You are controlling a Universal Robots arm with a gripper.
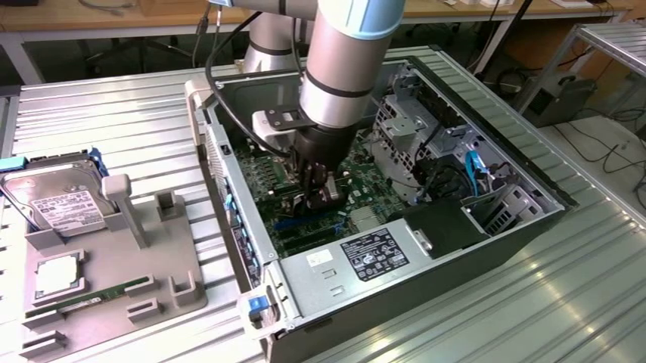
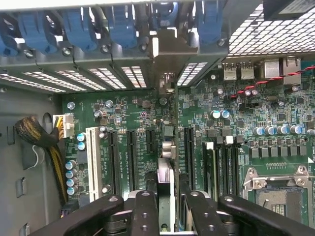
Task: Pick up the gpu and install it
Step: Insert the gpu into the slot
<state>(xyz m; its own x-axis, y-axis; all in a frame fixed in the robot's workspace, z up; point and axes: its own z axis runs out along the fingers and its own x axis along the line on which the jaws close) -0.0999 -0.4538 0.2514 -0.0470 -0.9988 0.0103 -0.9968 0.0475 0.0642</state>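
The open computer case (image 1: 525,198) lies on its side on the ribbed metal surface (image 1: 121,113), and the arm (image 1: 343,76) reaches straight down into it, so the first hazard is the big one: any sideways drift would drive the wrist or its cable against the case walls or the drive cage. Below it, the motherboard (image 2: 236,108) is crowded with capacitors and connectors that a misplaced push could crack. The gpu (image 2: 167,172) stands on edge in the hand (image 2: 170,216), whose black fingers (image 2: 145,211) are pressed together on it from both sides. It hangs low over the board, between the long black slot (image 2: 188,152) and a shorter one (image 2: 149,140). I cannot tell whether its edge contacts are already in a slot or just above one. If the card sits a little to one side of its slot, downward force would probably bend the card or gouge the board instead of seating it. A tilt in the grip would likely let one end enter first and jam. Its bracket end points at the rear wall under the blue clips (image 2: 118,29), where it could catch on the slot opening's lip. The yellow-and-black cable bundle (image 2: 42,135) lies well apart and seems no threat.
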